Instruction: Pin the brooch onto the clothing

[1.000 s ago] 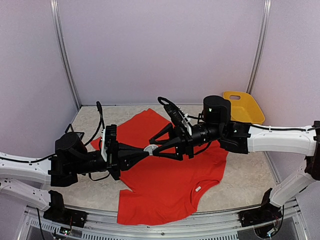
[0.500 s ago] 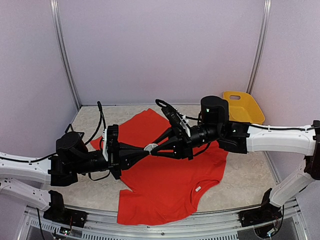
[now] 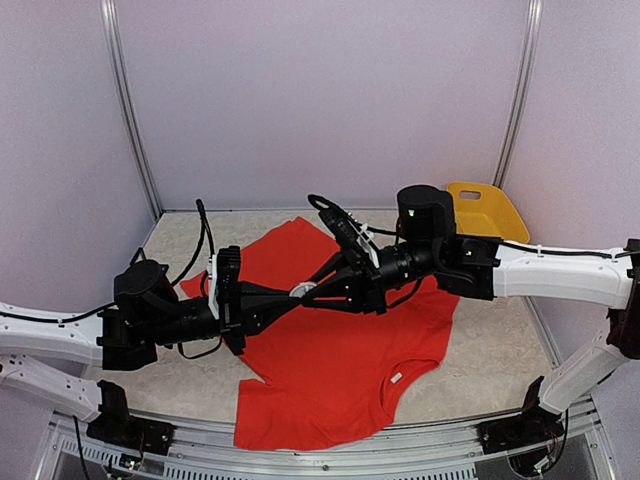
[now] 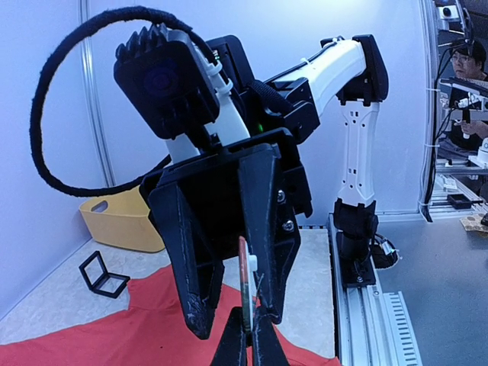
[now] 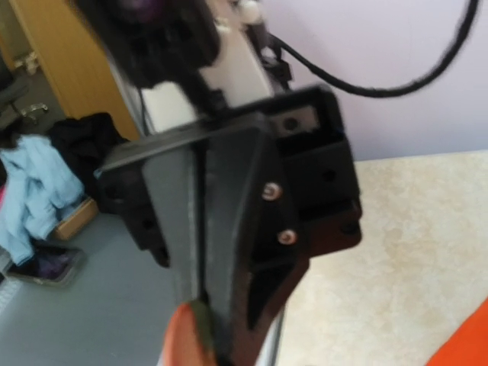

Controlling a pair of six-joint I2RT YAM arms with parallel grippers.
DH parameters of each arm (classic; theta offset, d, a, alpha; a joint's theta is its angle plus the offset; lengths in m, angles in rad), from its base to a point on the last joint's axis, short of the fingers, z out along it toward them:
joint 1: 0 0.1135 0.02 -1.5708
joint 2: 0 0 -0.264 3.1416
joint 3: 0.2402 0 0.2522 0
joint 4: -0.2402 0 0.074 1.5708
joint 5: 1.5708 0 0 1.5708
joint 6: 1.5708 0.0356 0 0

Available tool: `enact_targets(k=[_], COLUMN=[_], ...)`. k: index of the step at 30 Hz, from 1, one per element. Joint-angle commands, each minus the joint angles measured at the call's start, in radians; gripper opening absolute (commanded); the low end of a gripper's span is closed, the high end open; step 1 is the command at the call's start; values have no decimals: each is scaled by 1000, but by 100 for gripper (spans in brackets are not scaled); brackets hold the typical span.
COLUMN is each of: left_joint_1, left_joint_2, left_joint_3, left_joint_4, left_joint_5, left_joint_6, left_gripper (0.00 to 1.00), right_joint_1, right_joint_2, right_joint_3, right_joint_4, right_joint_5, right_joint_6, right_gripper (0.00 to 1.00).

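Note:
The red T-shirt [image 3: 340, 360] lies spread on the table, its white label [image 3: 397, 378] near the front. Above it both arms meet tip to tip. My left gripper [image 3: 292, 297] is shut on the brooch [image 3: 300, 291], a thin round disc. The left wrist view shows the brooch [image 4: 245, 286] edge-on, rising from my left fingers [image 4: 229, 347]. My right gripper [image 4: 235, 324] straddles it from the far side; one finger touches its white back piece, the other stands off with a gap. In the right wrist view the orange brooch [image 5: 183, 339] sits at the shut left gripper [image 5: 202, 305].
A yellow basket [image 3: 487, 213] stands at the back right corner. A small open black box [image 4: 103, 273] lies on the table beyond the T-shirt's edge. Metal posts and walls enclose the table on three sides.
My right gripper's jaws have narrowed around the brooch. The right arm has stayed close to the left gripper, which has kept its hold on the brooch.

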Motion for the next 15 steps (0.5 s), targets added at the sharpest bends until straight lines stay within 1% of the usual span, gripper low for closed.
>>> enact_targets(k=[1, 3, 4, 6, 8, 9, 11, 15], left_joint_1=[-31, -31, -29, -27, -24, -24, -23, -24], left_joint_2=[14, 2, -5, -19, -27, -30, -30, -24], left_joint_3=[25, 16, 11, 7, 7, 7, 7, 13], left_joint_4=[-18, -13, -14, -21, -29, -31, -30, -27], left_joint_5=[66, 15, -17, -53, -58, -56, -48, -38], left_joint_6=[15, 12, 11, 14, 20, 19, 17, 17], left_gripper=[0, 0, 0, 0, 0, 0, 0, 0], right_joint_1=[1, 2, 2, 2, 1, 0, -2, -3], right_joint_2=[28, 5, -13, -54, -88, -99, -110, -107], right_joint_3=[23, 11, -1, -30, -51, -53, -55, -55], right_joint_4=[-9, -33, -44, -70, -97, -110, -108, -70], right_joint_5=[77, 3, -24, -33, 9, 33, 67, 69], right_joint_6=[-28, -105, -151, -226, -261, -263, -248, -210], right_gripper=[37, 47, 50, 54, 55, 55, 51, 38])
